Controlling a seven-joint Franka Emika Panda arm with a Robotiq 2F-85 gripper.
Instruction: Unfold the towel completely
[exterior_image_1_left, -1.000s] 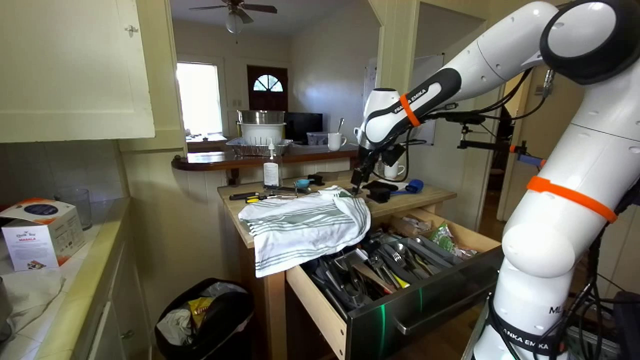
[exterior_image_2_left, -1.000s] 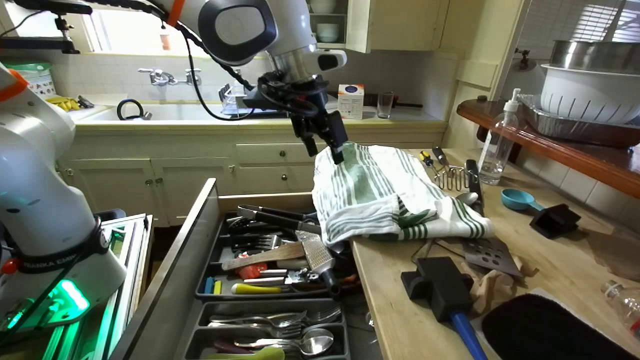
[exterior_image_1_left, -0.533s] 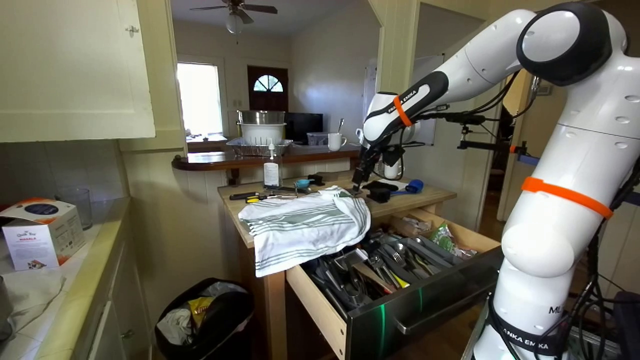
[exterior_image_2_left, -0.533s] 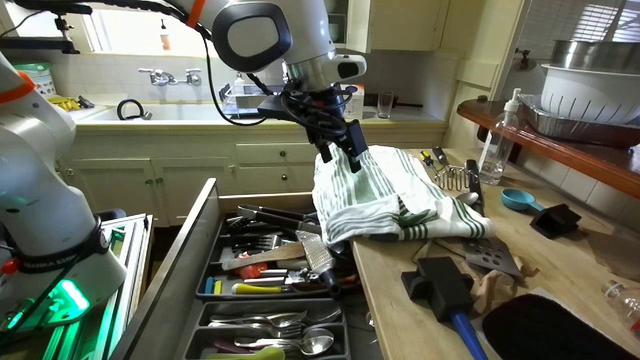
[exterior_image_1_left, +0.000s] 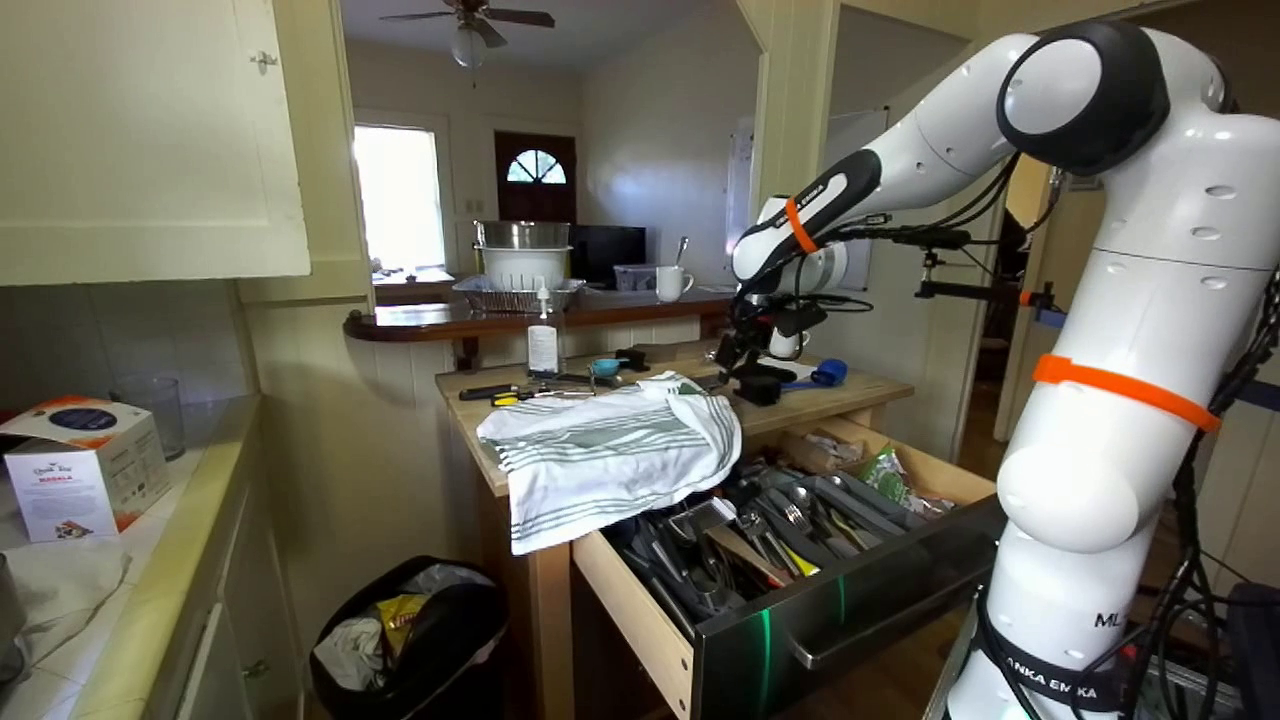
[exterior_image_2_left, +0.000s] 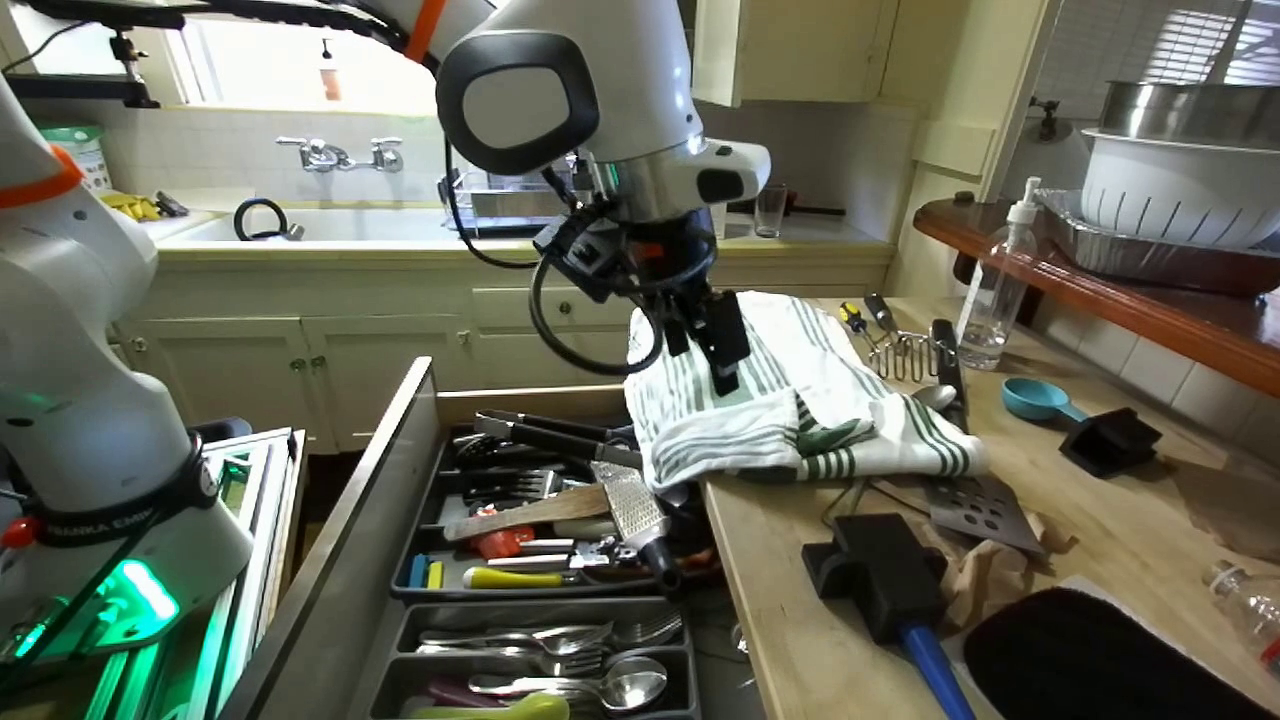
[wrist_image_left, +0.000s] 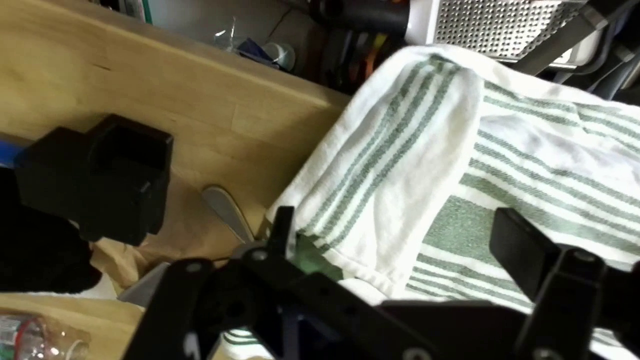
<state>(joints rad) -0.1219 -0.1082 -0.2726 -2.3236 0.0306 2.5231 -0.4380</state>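
Note:
The towel (exterior_image_1_left: 610, 450) is white with green stripes. It lies wrinkled on the wooden counter and hangs over its front edge onto the open drawer; it also shows in an exterior view (exterior_image_2_left: 835, 355). In the wrist view, a folded-over flap of the towel (wrist_image_left: 395, 165) lies across a layer with a broad green band. My gripper (wrist_image_left: 395, 220) is open and empty, with its fingers spread on either side of the flap's edge. In both exterior views the gripper (exterior_image_2_left: 702, 368) (exterior_image_1_left: 728, 378) is close over the towel, pointing down; whether the fingertips touch the cloth I cannot tell.
The open drawer (exterior_image_2_left: 330, 540) holds trays of utensils, and a grater (exterior_image_2_left: 632, 505) lies beside the towel. A black holder with a blue handle (exterior_image_2_left: 880, 575), a spatula (exterior_image_2_left: 985, 515), a masher (exterior_image_2_left: 905, 355) and a teal scoop (exterior_image_2_left: 1035, 398) lie on the counter. A pump bottle (exterior_image_2_left: 995, 290) stands behind.
My gripper has moved lower and closer to the folded flap, to the right and down in an exterior view, and the wrist has turned. The towel has not visibly moved.

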